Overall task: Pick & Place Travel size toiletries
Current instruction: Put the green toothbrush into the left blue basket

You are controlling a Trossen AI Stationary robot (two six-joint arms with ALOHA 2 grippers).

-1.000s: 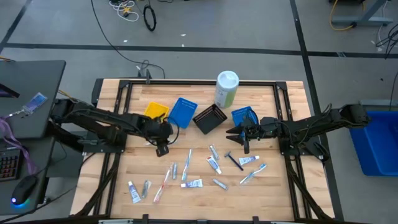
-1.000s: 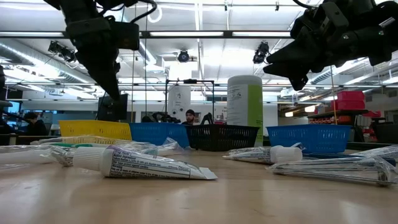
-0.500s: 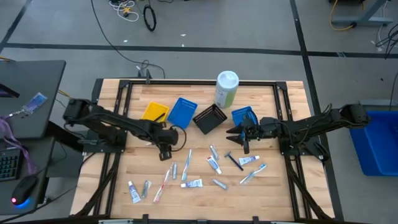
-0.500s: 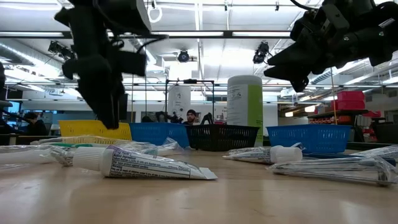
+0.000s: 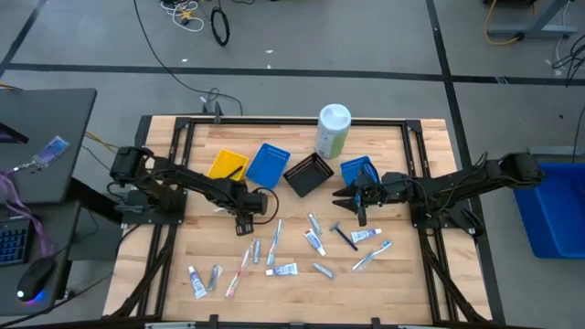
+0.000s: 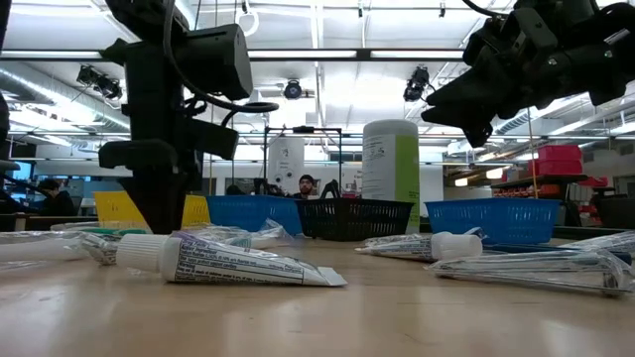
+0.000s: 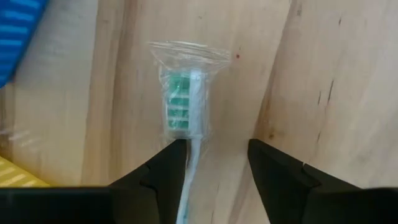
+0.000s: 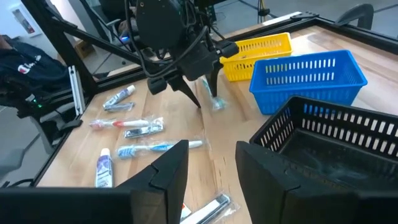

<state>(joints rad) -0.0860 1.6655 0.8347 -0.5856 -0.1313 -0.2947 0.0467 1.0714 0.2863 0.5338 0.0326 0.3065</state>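
Travel toiletries lie scattered on the wooden table's near half: a toothpaste tube (image 5: 283,270), a red toothbrush (image 5: 239,269), a dark razor (image 5: 345,236). My left gripper (image 5: 245,223) is down at the table, open, with a finger on either side of a wrapped toothbrush (image 7: 183,109) that has green bristles. The brush lies flat on the wood, its head beyond the fingertips. The right wrist view shows this gripper (image 8: 196,84) over the same brush (image 8: 214,101). My right gripper (image 5: 351,198) hovers open, empty, near the small blue basket (image 5: 358,170). My left gripper (image 7: 214,146) comes from above, pointing down, its fingers lying across the toothbrush's handle (image 7: 188,186). The handle runs close along the inner side of one finger (image 7: 168,168). Whether that finger touches it, I cannot tell.
At the table's far side stand a yellow basket (image 5: 228,164), a blue basket (image 5: 268,165), a black basket (image 5: 308,174) and a tall white-and-green canister (image 5: 333,131). More tubes (image 5: 313,241) and brushes lie between the arms. A person sits far behind the table (image 6: 303,185).
My left gripper has moved down to the table and a little toward the near edge, ending over the wrapped toothbrush with its fingers open. My right arm has kept still. No toiletry has moved.
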